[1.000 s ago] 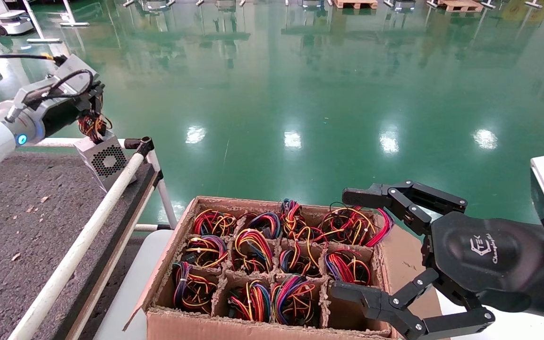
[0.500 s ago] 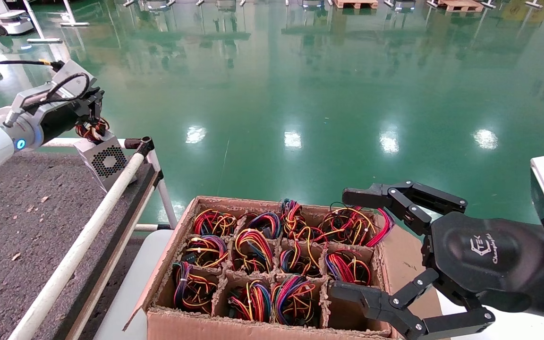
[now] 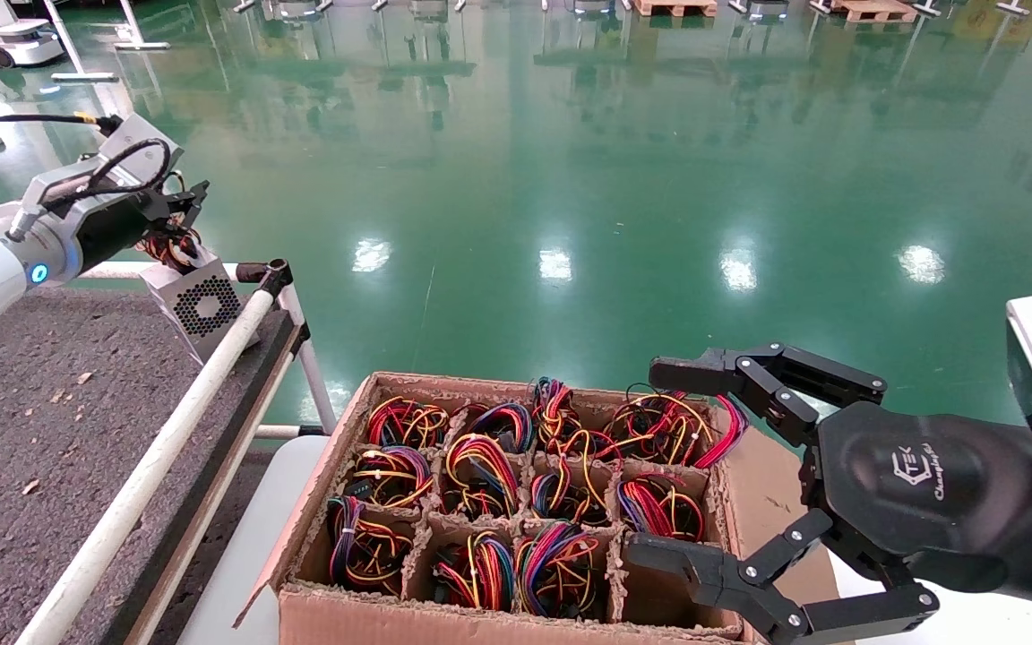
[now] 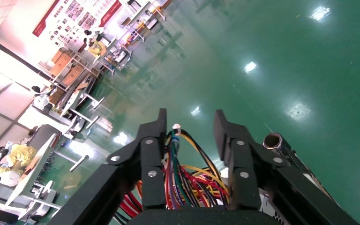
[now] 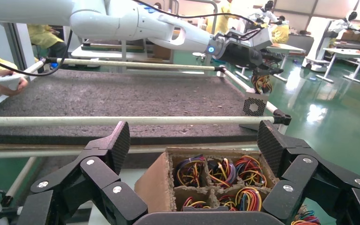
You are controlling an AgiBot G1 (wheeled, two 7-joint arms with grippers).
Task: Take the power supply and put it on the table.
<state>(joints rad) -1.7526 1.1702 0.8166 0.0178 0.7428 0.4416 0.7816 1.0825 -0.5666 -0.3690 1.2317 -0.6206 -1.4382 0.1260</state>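
The power supply (image 3: 202,305), a small silver box with a round fan grille, rests on the far corner of the dark speckled table (image 3: 32,403), just behind the white rail. My left gripper (image 3: 183,215) hovers directly above it, open. Its fingers straddle the coloured wire bundle (image 4: 187,173) with a gap on one side. From the right wrist view the power supply (image 5: 255,107) stands on the table (image 5: 122,93) beneath the left gripper (image 5: 265,75). My right gripper (image 3: 650,459) is open and empty beside the cardboard box; its jaws (image 5: 193,140) frame the box.
A cardboard box (image 3: 337,618) with divider cells holds several like units showing only wire coils (image 3: 480,475). It sits on a smooth white surface (image 3: 238,555). A white tube rail (image 3: 158,466) edges the table. Glossy green floor (image 3: 614,179) lies beyond.
The left gripper's fingers have spread apart off the wire bundle and the wrist has moved slightly down. The power supply stays on the table corner. The right arm has not moved.
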